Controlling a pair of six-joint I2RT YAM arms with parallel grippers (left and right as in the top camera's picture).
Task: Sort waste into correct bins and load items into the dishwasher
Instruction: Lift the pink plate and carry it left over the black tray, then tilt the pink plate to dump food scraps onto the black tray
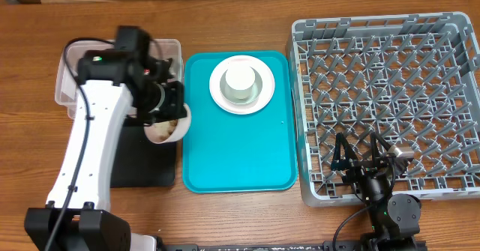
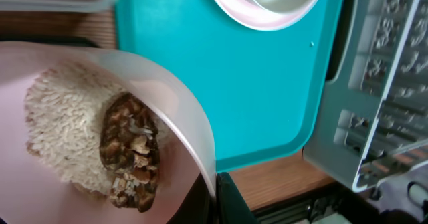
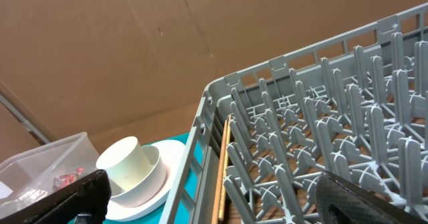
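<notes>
Rice (image 2: pixel 60 117) and a brown scrap (image 2: pixel 130 150) lie in the bowl (image 1: pixel 166 131), pinched at its rim by the left gripper (image 1: pixel 174 105) over the black tray (image 1: pixel 146 165). Right gripper (image 1: pixel 365 152) gapes wide above the rack (image 1: pixel 390 49), at its near edge.

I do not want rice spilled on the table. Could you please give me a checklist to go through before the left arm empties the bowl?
1. Left gripper shut on the bowl rim: ok.
2. Rice and brown scrap inside the bowl: ok.
3. Whole bowl above the black tray: cannot tell; its right rim reaches toward the teal tray.
4. Right gripper open and far away, at the dish rack: ok.
5. Space in the black tray under the bowl: ok, the part in view is empty.
</notes>
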